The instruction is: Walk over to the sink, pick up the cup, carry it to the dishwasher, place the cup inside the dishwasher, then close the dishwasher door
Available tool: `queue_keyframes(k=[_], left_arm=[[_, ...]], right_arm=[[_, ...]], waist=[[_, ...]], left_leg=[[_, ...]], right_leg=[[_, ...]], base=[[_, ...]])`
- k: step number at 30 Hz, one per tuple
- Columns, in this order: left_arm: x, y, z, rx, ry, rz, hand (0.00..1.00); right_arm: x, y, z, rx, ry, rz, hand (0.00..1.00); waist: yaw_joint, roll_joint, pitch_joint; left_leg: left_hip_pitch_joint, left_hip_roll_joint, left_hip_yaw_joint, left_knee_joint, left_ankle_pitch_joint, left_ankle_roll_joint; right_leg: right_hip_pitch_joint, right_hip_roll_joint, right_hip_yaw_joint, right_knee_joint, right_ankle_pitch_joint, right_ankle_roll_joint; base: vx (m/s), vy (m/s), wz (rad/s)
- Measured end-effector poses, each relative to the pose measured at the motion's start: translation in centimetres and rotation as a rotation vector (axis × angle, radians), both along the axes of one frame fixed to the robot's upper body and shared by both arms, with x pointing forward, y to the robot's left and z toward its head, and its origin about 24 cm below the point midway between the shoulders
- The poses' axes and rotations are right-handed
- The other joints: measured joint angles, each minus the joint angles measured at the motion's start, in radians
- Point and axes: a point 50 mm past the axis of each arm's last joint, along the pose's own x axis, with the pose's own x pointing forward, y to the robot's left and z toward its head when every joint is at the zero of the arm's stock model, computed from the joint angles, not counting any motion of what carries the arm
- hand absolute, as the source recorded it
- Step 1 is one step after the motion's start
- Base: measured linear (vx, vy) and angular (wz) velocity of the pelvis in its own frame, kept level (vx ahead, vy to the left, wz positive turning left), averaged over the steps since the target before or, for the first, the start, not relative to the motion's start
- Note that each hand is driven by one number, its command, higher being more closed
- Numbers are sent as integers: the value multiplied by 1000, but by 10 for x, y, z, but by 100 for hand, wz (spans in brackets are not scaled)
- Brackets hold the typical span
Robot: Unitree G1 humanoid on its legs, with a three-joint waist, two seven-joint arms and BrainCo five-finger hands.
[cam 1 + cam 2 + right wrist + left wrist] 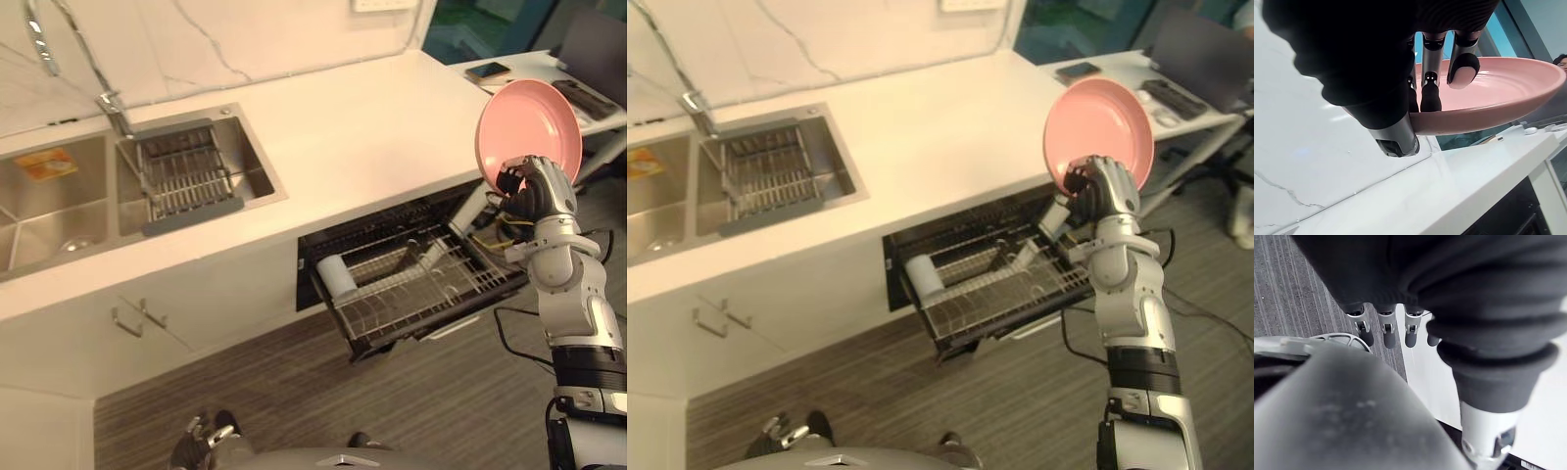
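Note:
My right hand is raised beside the counter's right end, shut on the lower rim of a pink plate that stands nearly upright above it. In the right wrist view my fingers lie inside the plate and the thumb sits under its rim. Below and to the left, the dishwasher is open with its wire rack pulled out. A pale blue cup lies on its side at the rack's left end. My left hand hangs low by my side, fingers relaxed and holding nothing.
A double sink is set in the white counter at the left, with a wire drying rack in one basin and an orange label in the other. A white side table with a phone stands behind my right hand.

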Motion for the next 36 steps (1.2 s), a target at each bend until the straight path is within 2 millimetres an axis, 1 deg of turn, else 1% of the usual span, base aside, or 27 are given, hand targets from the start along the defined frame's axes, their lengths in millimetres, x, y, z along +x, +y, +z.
queue_keyframes(k=[1,2,3,4,5,7,11,12,14,17,20,22,26,29,32,33,36], left_arm=[[0,2,0,5,4,-1,0],[0,3,0,7,5,-2,0],[1,4,0,11,3,-4,0],[1,5,0,12,5,-5,0],[1,5,0,13,5,-6,0],[2,5,0,13,6,-18,0],[6,4,1,27,-2,-68,0],[10,3,2,28,-10,-76,0],[24,2,4,31,-45,-100,0],[41,4,9,36,-91,-101,0],[46,7,10,35,-103,-89,0],[48,8,11,36,-107,-87,0],[52,10,12,40,-119,-87,0],[65,9,16,35,-155,-90,0],[74,8,21,33,-195,-94,0],[80,7,24,29,-215,-92,0],[89,8,29,27,-253,-96,0]], right_arm=[[0,-2,-1,6,8,-13,100],[0,-2,-1,9,11,-19,100],[0,-3,-2,19,16,-29,100],[0,-4,-4,38,21,-35,100],[0,-4,-5,46,23,-37,100],[-1,-2,-18,97,45,-33,100],[-5,-1,-36,162,103,-33,100],[-5,-1,-37,164,107,-32,100],[-6,-3,-35,166,101,-38,100],[-6,-4,-36,172,104,-49,100],[-5,-5,-37,180,107,-62,100],[-5,-5,-38,187,109,-67,100],[-3,-6,-41,201,118,-69,100],[4,-4,-39,210,120,-64,100],[12,-1,-45,216,158,-59,100],[13,-1,-44,216,156,-57,100],[21,3,-41,217,155,-45,100]], waist=[[-8,-2,1],[-9,-3,1],[-8,-9,5],[-8,-10,5],[-8,-10,5],[-10,-10,5],[-13,-7,7],[-15,-5,19],[-19,5,52],[-22,2,105],[-21,-1,123],[-20,-3,133],[-12,-6,150],[-10,-5,174],[-5,-4,189],[-3,1,198],[-2,4,228]], left_leg=[[0,-6,-1,0,-1,5],[0,-10,-2,1,-1,9],[-1,-20,-17,5,1,22],[-1,-27,-70,5,-2,22],[-1,-32,-88,6,-1,22],[4,-55,-110,6,0,22],[-4,-66,-110,5,-1,22],[-7,-66,-110,5,-2,23],[-26,-65,-116,4,-14,33],[-41,-75,-115,2,-17,36],[-63,-86,-109,-1,-19,38],[-73,-91,-107,-1,-13,48],[-88,-92,-107,-1,-12,50],[-115,-93,-108,5,-4,57],[-120,-97,-142,5,-4,58],[-129,-98,-164,5,-4,58],[-144,-99,-173,5,-1,58]], right_leg=[[1,-3,3,-6,9,1],[1,-6,5,-8,14,1],[3,-9,7,-14,27,3],[3,-12,9,-15,30,3],[5,-15,10,-15,31,3],[15,-36,8,-15,32,4],[-3,-49,19,-11,35,12],[-10,-50,23,-6,36,14],[-45,-53,36,12,39,16],[-77,-67,53,30,49,19],[-104,-78,63,28,60,26],[-110,-81,66,15,76,22],[-125,-81,68,14,79,21],[-155,-79,71,14,91,15],[-160,-81,72,14,93,15],[-165,-81,68,15,93,15],[-176,-83,62,21,94,15]], base=[[0,0,0],[60,31,-3],[100,26,-7],[118,13,-6],[115,11,1],[69,22,6],[-11,5,-4],[-75,10,-11],[-105,23,-12],[-94,45,-10],[-66,46,-4],[0,0,0],[0,0,0],[27,-5,-3],[37,-14,1],[18,-14,8],[-11,1,9]])
